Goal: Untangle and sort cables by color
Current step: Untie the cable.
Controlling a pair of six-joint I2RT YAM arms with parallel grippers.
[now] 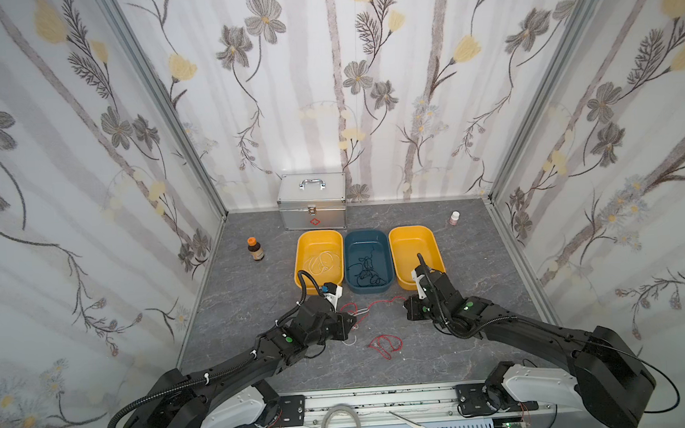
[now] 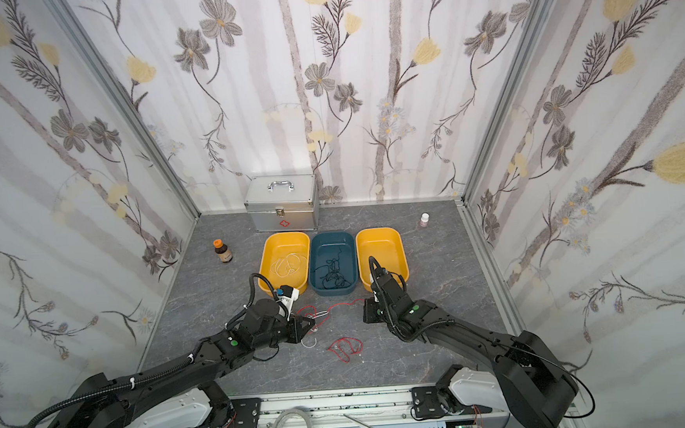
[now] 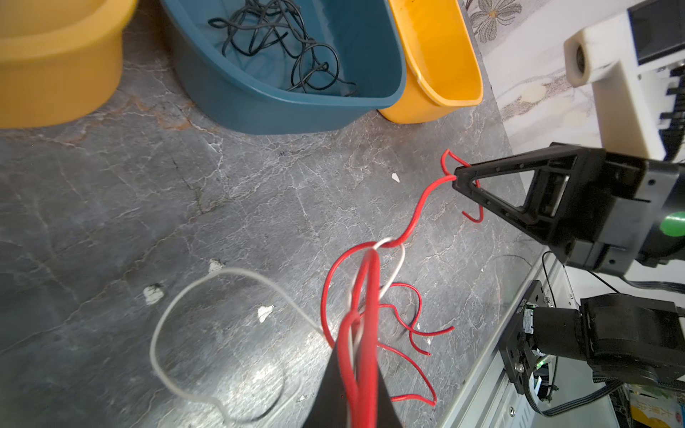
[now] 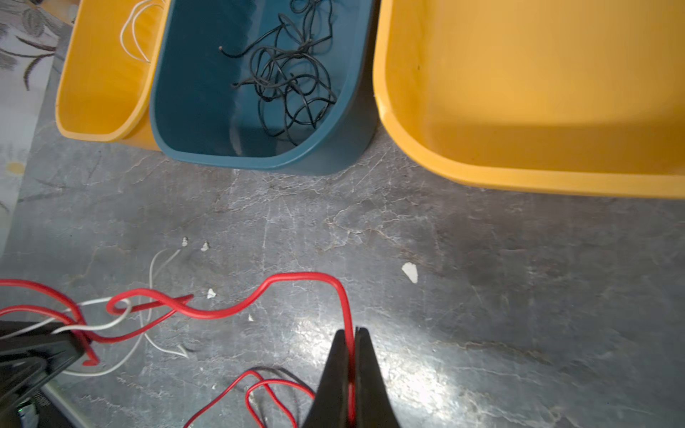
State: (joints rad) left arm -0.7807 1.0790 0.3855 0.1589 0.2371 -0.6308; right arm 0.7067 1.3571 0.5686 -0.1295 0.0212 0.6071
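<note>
Grey table (image 1: pixel 232 311), with the dial read from its middle in a top view. Three bins stand in a row toward 12 o'clock. The left yellow bin (image 1: pixel 319 233), at 11, holds the white cables (image 1: pixel 322 263). The teal bin (image 1: pixel 365 233), at 12, holds the black cables (image 1: pixel 364 271) in a loose heap. The right yellow bin (image 1: pixel 412 228), at 1, shows a bare floor with no red in it. So black looks sorted, white mostly sorted, red not begun. The left gripper (image 3: pixel 356 348), at 9 o'clock, is clenched on a bundle of red strands with a white strand caught among them. The right gripper (image 4: pixel 354 335), at 3 o'clock, has its jaws pressed together on a single red cable (image 4: pixel 296 275). That cable runs wavy between the two grippers, just above the table. Close to the left gripper it is hooked through a white cable (image 3: pixel 230 270), whose free length lies curled on the table. A separate red loop (image 1: pixel 385 345) lies at 6 o'clock, untouched. Judgement: past halfway. What is left is parting white from red where they cross, then white to the 11 o'clock bin and, presumably, all red to the 1 o'clock bin.
</note>
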